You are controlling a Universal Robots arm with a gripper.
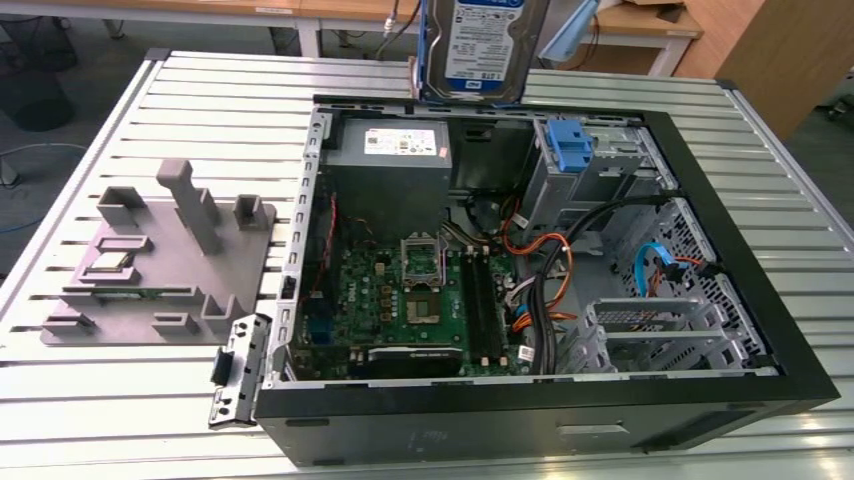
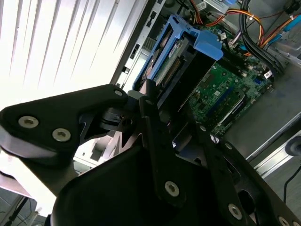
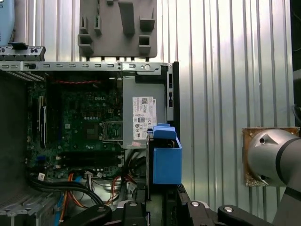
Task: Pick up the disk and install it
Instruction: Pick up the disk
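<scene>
- Ribbed metal table (image 1: 134,420) carries your open computer case (image 1: 534,425), lying on its side with the inside facing up.
- Grey plastic fixture (image 1: 160,260) sits on the table at the exterior view's left, just beside the case; small parts rest in its slots.
- Inside the case you see the green motherboard (image 1: 400,300), the grey power supply (image 1: 391,145) with a white sticker, a bundle of orange and black cables (image 1: 554,250) and a blue latch (image 1: 570,145) standing upright near the drive bays.
- Disk (image 1: 478,45) hangs upright in the air over the case wall beside the power supply – label toward the exterior camera, blue rails down its edges. It touches nothing in the case and is not yet in a bay.
- In both wrist views your gripper (image 2: 170,106) (image 3: 160,200) is clenched on the disk (image 2: 176,52) (image 3: 167,160); one black finger (image 2: 149,92) presses against its rail edge.
- First wrist view looks down along the disk – it sits edge-on over the case wall, with the power supply sticker just beside it.
- Grey arm joint (image 3: 273,157) shows over bare table, apart from the case.
</scene>
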